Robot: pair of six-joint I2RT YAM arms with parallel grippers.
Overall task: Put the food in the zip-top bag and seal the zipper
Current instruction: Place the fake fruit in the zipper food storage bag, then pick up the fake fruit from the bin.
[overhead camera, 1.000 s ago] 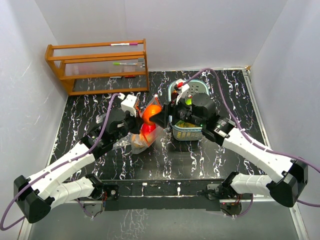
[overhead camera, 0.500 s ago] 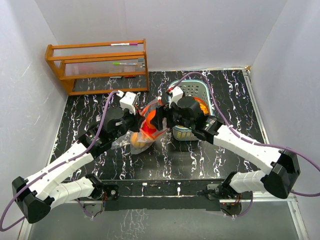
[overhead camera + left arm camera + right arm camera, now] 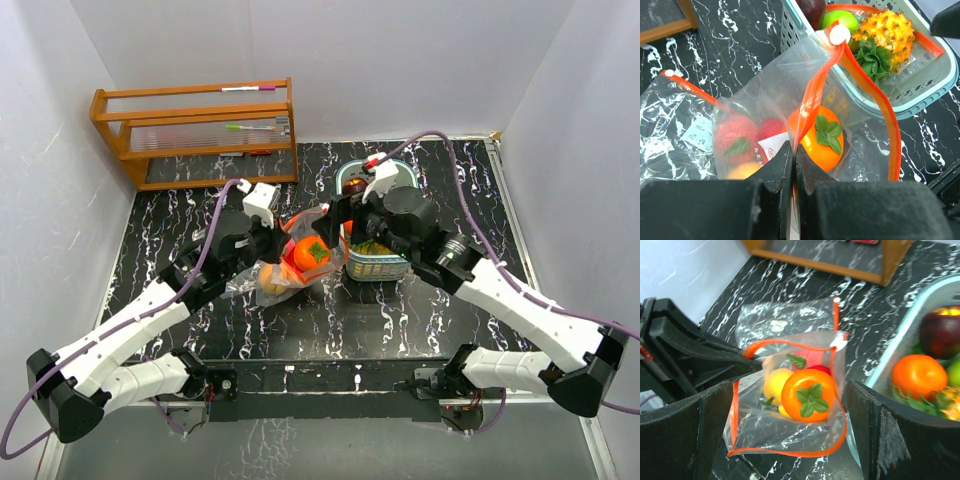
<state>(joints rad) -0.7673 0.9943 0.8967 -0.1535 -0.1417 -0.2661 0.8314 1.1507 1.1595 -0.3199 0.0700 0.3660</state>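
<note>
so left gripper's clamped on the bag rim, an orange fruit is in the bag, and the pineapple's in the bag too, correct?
Not quite. The pineapple isn't in the bag; it lies in the basket beside it, as the left wrist view shows. The rest holds: the left gripper is clamped on the bag's rim and an orange fruit is inside.
</note>
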